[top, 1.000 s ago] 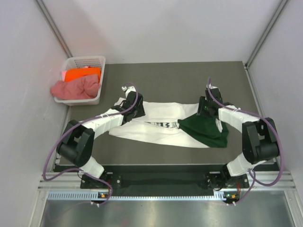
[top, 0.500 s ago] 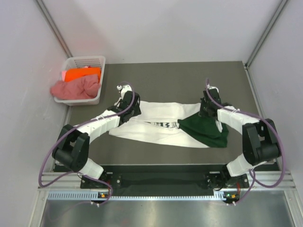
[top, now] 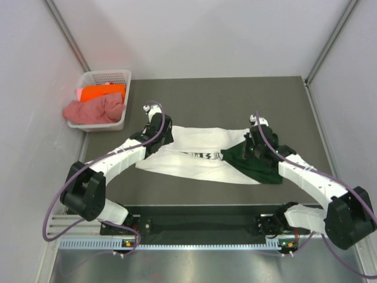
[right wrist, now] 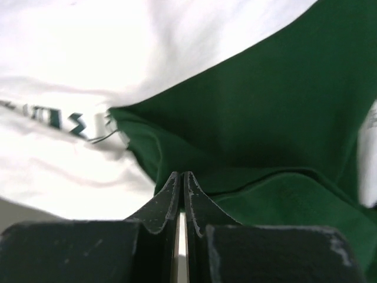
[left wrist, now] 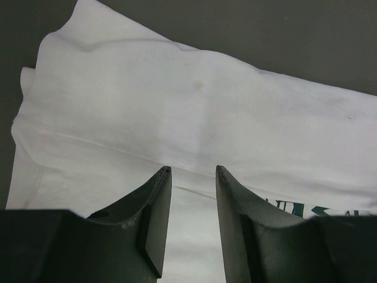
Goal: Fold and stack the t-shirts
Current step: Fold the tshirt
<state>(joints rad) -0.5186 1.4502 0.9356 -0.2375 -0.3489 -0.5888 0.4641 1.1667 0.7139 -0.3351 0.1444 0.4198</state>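
A white t-shirt (top: 197,150) with a dark green part (top: 259,164) folded over its right end lies spread fairly flat across the middle of the table. My left gripper (top: 165,135) hovers over the shirt's left end; in the left wrist view it (left wrist: 192,172) stands open above plain white cloth (left wrist: 194,106), with nothing between the jaws. My right gripper (top: 249,150) is over the green part's left edge. In the right wrist view it (right wrist: 181,175) is shut, jaws pressed together just above the green cloth (right wrist: 277,106), and no cloth shows between them.
A white lattice basket (top: 110,75) stands at the table's far left corner, holding an orange t-shirt (top: 101,92) and a pink one (top: 94,110) that spills over its left rim. Grey walls close in on both sides and behind.
The right gripper has shut and moved left over the green part, its elbow swinging out to the near right. The left gripper has edged a little farther away.
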